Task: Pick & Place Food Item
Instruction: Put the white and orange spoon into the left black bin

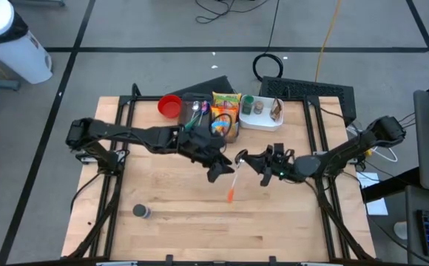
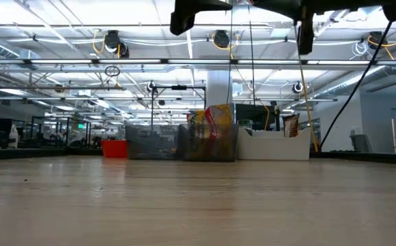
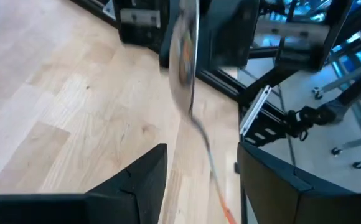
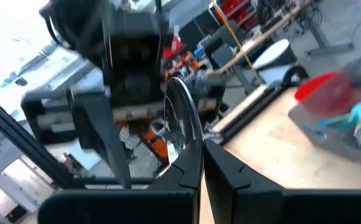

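A metal spoon with an orange handle (image 1: 233,185) hangs in the air over the table's middle. My right gripper (image 1: 245,157) reaches in from the right and is shut on its bowl end (image 4: 179,121). My left gripper (image 1: 222,168) comes from the left and is open. Its two fingers (image 3: 146,177) stand on either side of the spoon's thin shaft (image 3: 202,140) without touching it. Snack bags (image 1: 225,103) stand in a grey bin at the far side. My right gripper pinches the spoon at the lower part of its bowl (image 4: 185,146) between its two fingers, and the rest of the bowl sticks out past the fingertips. The fingers come about level from the table's right and lie across the spoon. The orange handle end (image 1: 231,196) points toward the near edge, clear of the table.
At the far edge stand a red bowl (image 1: 170,106), the grey bin (image 1: 200,111) with utensils and snack bags, and a white tray (image 1: 262,118) with small items. A small dark cylinder (image 1: 141,211) stands near the front left. Bare wood lies under and in front of the grippers.
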`<state>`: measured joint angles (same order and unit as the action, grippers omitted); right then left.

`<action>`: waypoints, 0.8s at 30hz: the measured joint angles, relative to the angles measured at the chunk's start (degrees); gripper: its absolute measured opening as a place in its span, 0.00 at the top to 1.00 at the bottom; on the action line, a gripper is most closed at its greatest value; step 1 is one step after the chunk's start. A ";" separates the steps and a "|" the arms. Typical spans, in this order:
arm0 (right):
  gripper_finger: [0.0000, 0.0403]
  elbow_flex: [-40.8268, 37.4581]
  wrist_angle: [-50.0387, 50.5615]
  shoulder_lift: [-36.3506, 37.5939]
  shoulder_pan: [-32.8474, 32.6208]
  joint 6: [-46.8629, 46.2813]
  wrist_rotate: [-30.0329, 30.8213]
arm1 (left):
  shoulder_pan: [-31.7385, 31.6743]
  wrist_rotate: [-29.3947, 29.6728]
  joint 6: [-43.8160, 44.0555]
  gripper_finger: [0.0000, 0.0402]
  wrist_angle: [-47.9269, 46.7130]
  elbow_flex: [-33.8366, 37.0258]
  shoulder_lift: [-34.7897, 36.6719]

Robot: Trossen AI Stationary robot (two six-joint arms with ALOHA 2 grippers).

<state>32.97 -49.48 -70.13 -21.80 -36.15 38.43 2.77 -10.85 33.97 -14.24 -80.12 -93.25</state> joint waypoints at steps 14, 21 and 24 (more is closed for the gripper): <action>1.00 0.02 -0.85 3.86 2.50 3.87 2.35 | 3.32 9.95 2.42 0.49 2.88 0.00 -1.67; 1.00 0.02 -2.46 3.85 3.10 4.27 2.28 | 3.36 9.95 2.57 0.49 3.64 0.02 -3.17; 1.00 0.02 -2.62 3.93 3.10 4.29 2.27 | 3.34 9.97 2.61 0.50 4.05 0.00 -3.17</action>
<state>32.99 -52.10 -66.19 -18.71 -31.86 40.70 6.11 -0.89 36.58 -10.20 -80.12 -96.42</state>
